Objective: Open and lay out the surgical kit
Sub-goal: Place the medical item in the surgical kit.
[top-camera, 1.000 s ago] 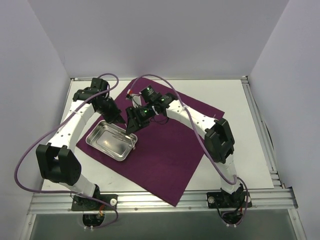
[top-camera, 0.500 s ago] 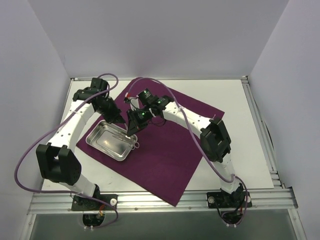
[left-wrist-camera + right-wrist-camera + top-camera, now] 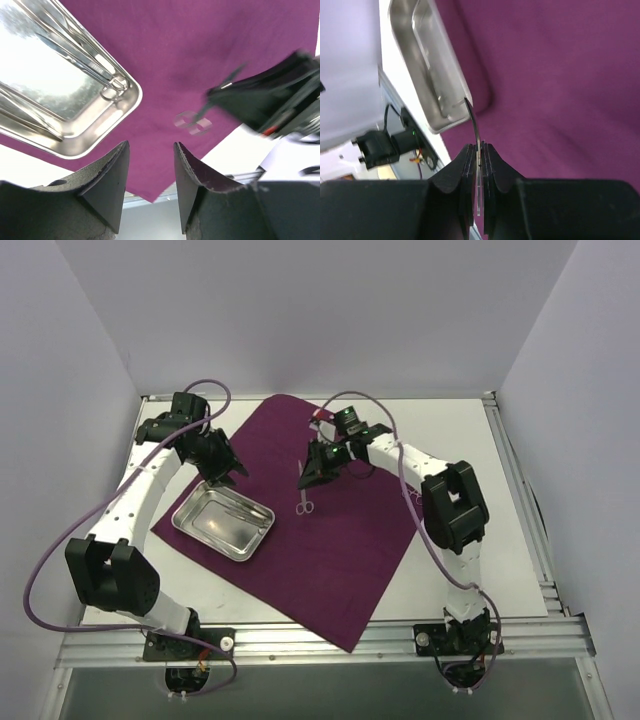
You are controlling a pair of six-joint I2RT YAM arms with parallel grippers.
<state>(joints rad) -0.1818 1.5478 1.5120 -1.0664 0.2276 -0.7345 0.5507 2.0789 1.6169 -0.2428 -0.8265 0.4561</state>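
The dark purple cloth lies spread flat on the white table. On its left part sits the steel tray, and the left wrist view shows thin ring-handled instruments lying inside it. My right gripper hangs over the cloth to the right of the tray, shut on a thin ring-handled instrument that dangles rings-down. In its own view that instrument is pinched between the fingers. My left gripper hovers at the tray's far edge, and its own view shows it open with nothing between the fingers.
An aluminium rail runs along the table's near edge, with both arm bases on it. White walls close in the left, back and right. Purple cables loop off both arms. Bare white table lies to the right of the cloth.
My right gripper closed on an instrument that my left gripper held up above the tray, took it over and carried it right over the cloth. My left gripper has opened at the tray's far edge.
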